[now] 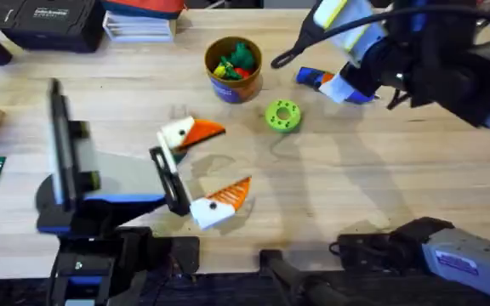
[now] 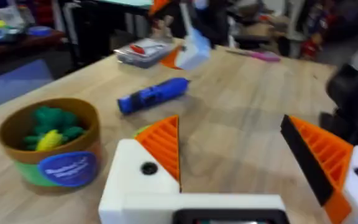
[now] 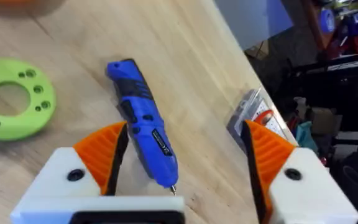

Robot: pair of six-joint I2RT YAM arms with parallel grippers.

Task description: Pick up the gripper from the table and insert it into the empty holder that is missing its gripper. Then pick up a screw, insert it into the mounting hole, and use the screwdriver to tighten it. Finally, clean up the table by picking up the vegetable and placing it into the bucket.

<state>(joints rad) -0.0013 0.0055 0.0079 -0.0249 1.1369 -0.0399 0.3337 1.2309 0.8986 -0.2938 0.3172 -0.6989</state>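
Right gripper [image 3: 182, 171] spread wide, orange ribbed pads [image 3: 107, 152] on either side of the blue screwdriver [image 3: 143, 134], which lies flat on the tabletop [image 3: 191, 74] between them, metal bit toward the wrist, untouched as far as can be seen; left gripper [image 2: 247, 162] likewise open and empty, fingers [image 2: 160, 146] held above a dark-green piece, the screwdriver [image 2: 153, 95] well beyond them and the bucket [image 2: 51, 146] just off to one side.

Judged as the clean-up step: left gripper poised to grasp, not yet clamped; next move likely calls for lowering it to the dark-green piece on the table, then closing squarely so the piece does not roll or twist out; afterwards, placing it into the bucket. Cannot tell whether a screw is already seated.

Seen from overhead, the bucket [image 1: 233, 68] already holding green and yellow toy pieces, a dark-green piece still on the table under the left gripper; lime-green disc with holes [image 1: 282, 116] near it, between bucket and screwdriver [image 1: 334, 85]; black-and-blue left robot arm at the left of the tabletop [image 1: 381, 187].

Light wood-grain surface, mostly uncluttered; a clear plastic box [image 2: 143, 51] at its far edge; beyond, a cluttered workshop with shelves, cables and dark equipment.
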